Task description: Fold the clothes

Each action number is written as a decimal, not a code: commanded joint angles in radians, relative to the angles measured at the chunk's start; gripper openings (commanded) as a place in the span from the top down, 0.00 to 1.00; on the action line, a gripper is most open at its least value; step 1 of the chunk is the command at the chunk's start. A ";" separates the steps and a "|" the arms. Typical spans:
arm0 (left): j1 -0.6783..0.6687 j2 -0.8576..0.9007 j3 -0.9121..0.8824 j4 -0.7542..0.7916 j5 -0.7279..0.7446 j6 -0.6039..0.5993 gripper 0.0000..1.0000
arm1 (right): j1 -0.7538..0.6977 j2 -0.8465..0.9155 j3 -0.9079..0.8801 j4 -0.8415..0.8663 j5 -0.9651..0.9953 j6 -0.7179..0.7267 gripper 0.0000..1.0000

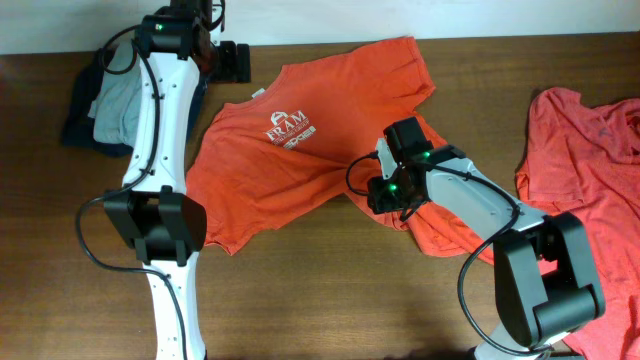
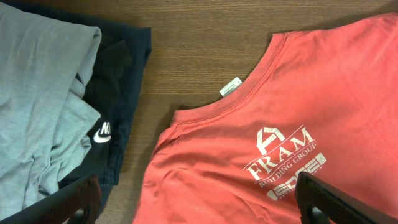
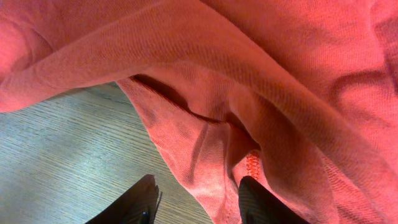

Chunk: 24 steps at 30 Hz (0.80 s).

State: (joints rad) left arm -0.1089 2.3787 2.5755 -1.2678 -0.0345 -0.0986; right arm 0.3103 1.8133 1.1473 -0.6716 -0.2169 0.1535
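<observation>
1. Orange-red cotton T-shirt (image 1: 290, 150) lies spread chest side up across the middle of the wooden desk (image 1: 330, 300), with its collar turned toward the far left corner.
2. A white "FRAM" logo (image 1: 290, 130) is printed on its chest. The left wrist view shows the same logo (image 2: 283, 165) below the neckline, and a small white tag (image 2: 230, 86) sticks out at the collar.
3. The side of the shirt nearest the right edge is rumpled and bunched up under the right arm.
4. The right hand (image 1: 380, 195) sits low on that bunched part. In its own view the two dark fingers (image 3: 261, 202) stand apart, and a hemmed fold of the shirt (image 3: 211, 155) hangs down into the gap beside one of them. Bare desk shows next to the other finger.
5. The left hand (image 1: 238, 62) is at the far edge, just beside the collar. Its fingers (image 2: 329, 199) are spread wide, one over the shirt's chest and the other over the dark clothing to the side, and they grip nothing.
6. A second T-shirt (image 1: 590, 150) of a pinker coral red lies crumpled at the right edge, well apart from the first.
7. A grey garment (image 2: 43, 106) lies on a navy garment (image 2: 121, 93) with a small white swoosh mark, piled in the far left corner just beside the spread shirt's shoulder.
</observation>
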 commanded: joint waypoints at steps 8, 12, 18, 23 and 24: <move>0.000 -0.027 0.011 0.002 -0.008 -0.006 0.01 | 0.004 0.008 -0.004 0.005 0.031 0.002 0.52; 0.000 -0.027 0.011 0.002 -0.007 -0.006 0.01 | 0.004 0.009 -0.004 0.007 0.035 0.003 0.52; 0.000 -0.027 0.011 0.002 -0.007 -0.006 0.01 | 0.004 0.012 -0.004 0.011 0.039 0.006 0.52; 0.000 -0.027 0.011 0.002 -0.007 -0.006 0.01 | 0.004 0.024 -0.004 0.015 0.038 0.006 0.52; 0.000 -0.027 0.011 0.002 -0.007 -0.006 0.01 | 0.004 0.024 -0.004 0.015 0.038 0.006 0.52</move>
State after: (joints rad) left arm -0.1089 2.3787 2.5755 -1.2678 -0.0345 -0.0986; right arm 0.3103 1.8194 1.1473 -0.6590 -0.1989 0.1539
